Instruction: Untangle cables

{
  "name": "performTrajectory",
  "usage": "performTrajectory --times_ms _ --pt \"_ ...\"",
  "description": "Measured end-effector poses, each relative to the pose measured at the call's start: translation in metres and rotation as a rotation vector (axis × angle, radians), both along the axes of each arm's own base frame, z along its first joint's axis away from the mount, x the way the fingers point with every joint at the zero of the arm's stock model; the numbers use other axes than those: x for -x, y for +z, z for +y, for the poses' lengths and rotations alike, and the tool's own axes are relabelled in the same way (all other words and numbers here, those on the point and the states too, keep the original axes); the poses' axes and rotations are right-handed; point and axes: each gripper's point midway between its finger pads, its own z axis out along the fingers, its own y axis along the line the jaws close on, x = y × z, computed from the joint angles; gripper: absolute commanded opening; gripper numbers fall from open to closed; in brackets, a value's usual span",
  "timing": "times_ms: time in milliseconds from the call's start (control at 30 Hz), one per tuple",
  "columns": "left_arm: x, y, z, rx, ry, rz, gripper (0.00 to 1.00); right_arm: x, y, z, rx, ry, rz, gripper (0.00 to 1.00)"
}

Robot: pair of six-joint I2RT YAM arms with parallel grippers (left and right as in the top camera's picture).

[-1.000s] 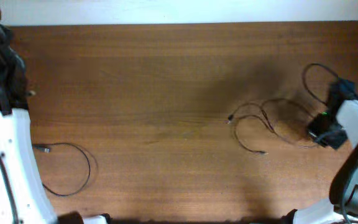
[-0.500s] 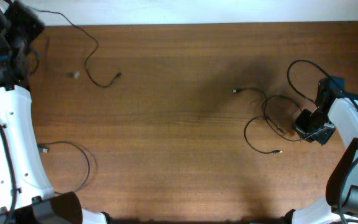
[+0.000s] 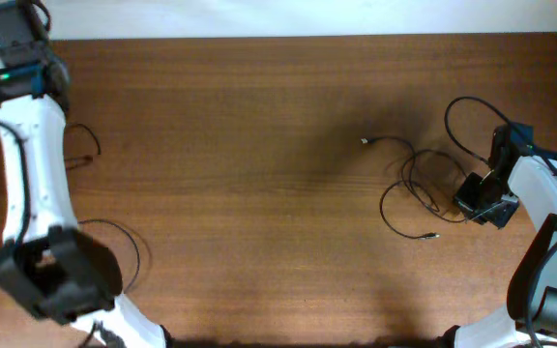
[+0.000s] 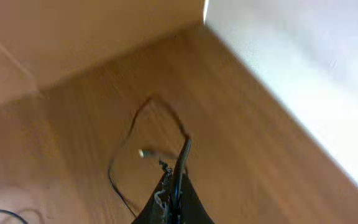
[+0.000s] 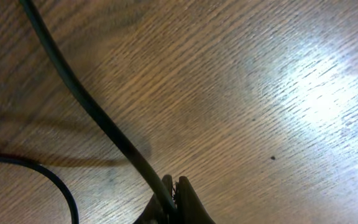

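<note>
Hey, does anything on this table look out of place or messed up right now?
Nothing looks damaged or spilled. The cables by the right gripper lie in crossed, tangled loops, one pinched in it. The left gripper holds a separate cable up near the table's far left corner.

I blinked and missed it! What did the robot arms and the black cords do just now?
The left gripper came down some way near the far left corner, carrying a cable. The right gripper, shut on the tangled cables, moved slightly left, and one plug end slid toward the far edge. The loose loop at the near left stayed put.
</note>
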Motion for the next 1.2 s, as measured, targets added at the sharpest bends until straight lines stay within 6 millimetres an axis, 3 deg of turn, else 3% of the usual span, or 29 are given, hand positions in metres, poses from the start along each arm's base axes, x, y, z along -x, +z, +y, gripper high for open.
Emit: performTrajectory --times_ms 100,167,200,267,300,333,500,567,600,633,733,833,900,967,1000,1100,1133,1167,1200 --pt "-0.023 -0.076 -0.007 0.102 -0.056 0.115 0.00 0.000 0.000 0.000 0.000 0.000 -0.001 0.04" --pt "-0.025 -0.135 -0.011 0.165 -0.071 0.228 0.02 -0.001 0.000 0.000 0.001 0.001 -0.003 0.04" --pt "-0.016 -0.148 -0.015 0.188 -0.071 0.286 0.10 -0.001 0.000 0.000 0.000 0.000 -0.004 0.04" --pt "0.005 -0.156 -0.013 0.179 -0.040 0.385 0.22 -0.003 0.000 -0.001 0.003 0.000 -0.011 0.04" --pt "0.011 -0.156 -0.009 0.157 -0.018 0.411 0.57 -0.005 0.000 -0.001 0.005 0.000 -0.019 0.04" --pt "0.019 -0.155 -0.006 0.135 0.001 0.445 0.99 -0.006 0.000 -0.002 0.007 0.000 -0.027 0.04" --pt "0.011 -0.143 0.001 0.104 0.014 0.416 0.99 -0.006 -0.001 -0.002 0.008 0.000 -0.027 0.05" --pt "-0.009 -0.098 0.005 0.087 0.008 0.324 0.99 -0.005 -0.001 -0.001 0.002 0.000 -0.021 0.05" --pt "-0.019 -0.056 0.007 0.065 0.005 0.238 0.99 -0.005 -0.001 0.001 -0.009 0.001 -0.023 0.05" --pt "-0.017 -0.047 0.006 0.069 0.002 0.236 0.99 -0.005 -0.001 0.002 -0.012 0.000 -0.025 0.05" --pt "0.007 -0.059 -0.012 0.152 -0.048 0.364 0.99 -0.005 -0.001 0.003 -0.020 0.002 -0.026 0.04" --pt "-0.002 -0.078 -0.069 0.420 -0.284 0.356 0.99 0.000 -0.001 0.016 -0.091 0.012 -0.012 0.04" --pt "-0.009 -0.079 -0.133 0.589 -0.507 0.345 0.99 -0.008 0.004 0.051 -0.277 0.150 -0.070 0.04" --pt "-0.007 -0.079 -0.189 0.662 -0.645 0.385 0.99 -0.013 0.017 0.100 -0.474 0.381 -0.157 0.04" --pt "-0.006 -0.078 -0.226 0.675 -0.738 0.408 0.99 -0.016 0.027 0.131 -0.574 0.514 -0.215 0.15" --pt "-0.001 -0.078 -0.278 0.673 -0.856 0.452 0.99 -0.024 0.033 0.171 -0.618 0.676 -0.277 0.47" --pt "0.003 -0.078 -0.292 0.671 -0.884 0.471 0.99 -0.022 0.028 0.166 -0.580 0.639 -0.238 0.77" --pt "0.011 -0.079 -0.311 0.671 -0.918 0.506 0.99 -0.020 0.025 0.156 -0.536 0.604 -0.200 0.99" --pt "0.016 -0.080 -0.320 0.672 -0.932 0.527 0.99 -0.014 0.030 0.146 -0.496 0.576 -0.133 0.98"
